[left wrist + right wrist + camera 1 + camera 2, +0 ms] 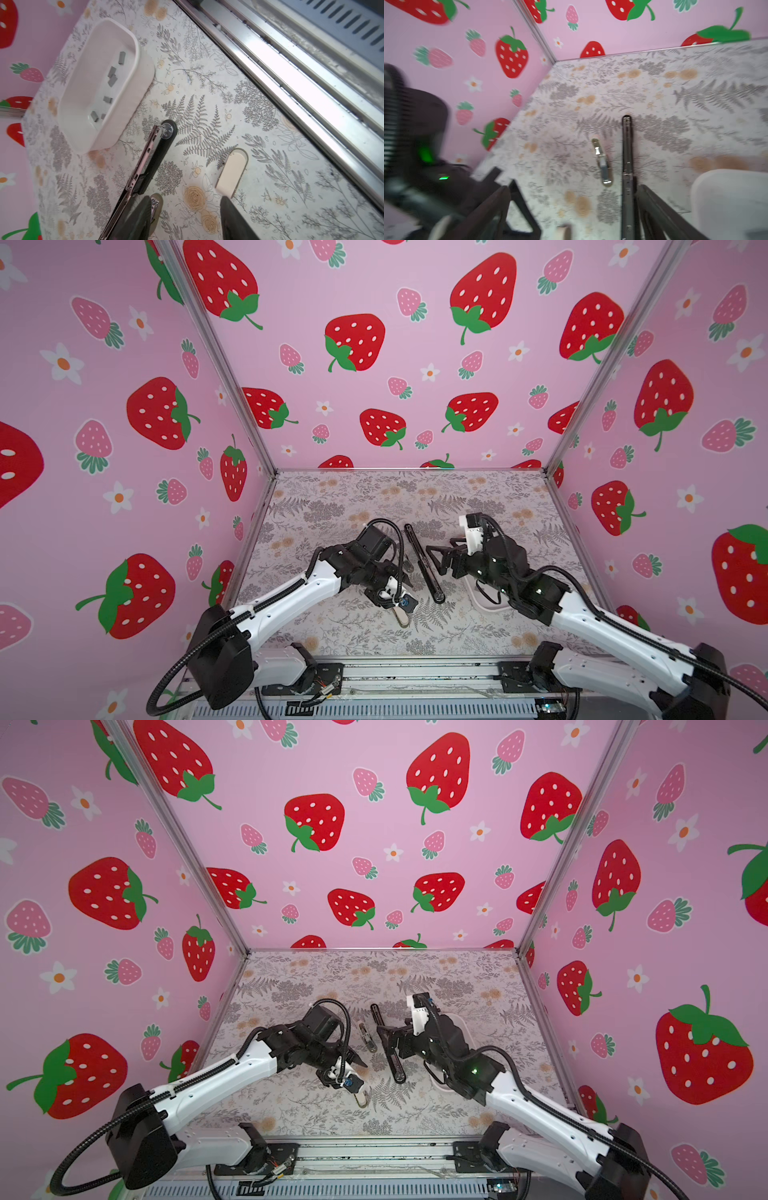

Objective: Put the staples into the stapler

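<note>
The black stapler [424, 564] [388, 1048] lies opened out flat mid-table, its metal staple channel [143, 158] [627, 155] facing up. The staples [112, 74], several short grey strips, lie in a white tray [137, 47]. My right gripper [434, 560] [574, 193] is open wide, and its fingers [652, 203] are high above the table. My left gripper [187, 212] is open over the table on the stapler's left, holding nothing.
A small olive stapler [365, 1038] [602, 164], opened with metal showing, lies just left of the black one, beside my left finger [141, 218]. A small cream stapler [402, 618] [231, 172] lies nearer the front. The tray [486, 605] sits mostly under my right arm. The front rail [291, 87] runs close.
</note>
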Tool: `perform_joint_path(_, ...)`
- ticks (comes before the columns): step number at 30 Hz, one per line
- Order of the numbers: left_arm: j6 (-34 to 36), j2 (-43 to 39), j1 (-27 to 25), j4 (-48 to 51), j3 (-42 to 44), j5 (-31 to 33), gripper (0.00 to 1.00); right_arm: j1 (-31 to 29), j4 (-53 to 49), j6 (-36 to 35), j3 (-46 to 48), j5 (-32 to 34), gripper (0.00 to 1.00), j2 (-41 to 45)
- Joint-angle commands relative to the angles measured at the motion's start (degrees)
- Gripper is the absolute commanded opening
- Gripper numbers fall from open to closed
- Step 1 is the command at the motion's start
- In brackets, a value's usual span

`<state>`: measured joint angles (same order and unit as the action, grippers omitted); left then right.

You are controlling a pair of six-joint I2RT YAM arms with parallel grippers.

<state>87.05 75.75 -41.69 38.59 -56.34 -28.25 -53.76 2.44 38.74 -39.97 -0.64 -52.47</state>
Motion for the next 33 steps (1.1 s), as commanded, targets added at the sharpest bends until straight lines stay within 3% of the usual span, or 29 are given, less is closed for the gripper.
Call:
perform_joint_path(1, 2.29, 1.74, -0.95, 7.32, -3.62, 1.53, 0.55, -0.36, 3.98, 14.1, 5.29, -11.12, 0.99, 5.21)
perform_joint_path(3, 2.34, 2.19, -1.28, 6.95, -2.86, 1.66, 0.54, -1.35, 2.45, 19.17, 6.58, -12.1, 0.99, 7.29)
perform_joint_path(8, 2.44, 6.76, -1.49, 7.5, -3.32, 1.26, 0.55, -7.12, 2.49, 24.04, 9.49, -10.98, 0.99, 10.82)
perform_joint_path(16, 3.83, 9.57, -1.43, 8.4, -4.69, 0.07, 0.53, -9.0, 0.64, 23.66, 8.48, -7.82, 0.99, 12.65)
perform_joint_path(23, 3.54, 9.79, -2.79, 7.06, -3.0, -0.4, 0.55, -9.42, -1.76, 22.65, 6.43, -6.87, 0.99, 9.26)
perform_joint_path(33, 2.51, 12.69, -6.16, 7.35, -2.51, 1.97, 0.55, -9.53, -4.52, 20.95, 9.21, 9.57, 0.99, 14.2)
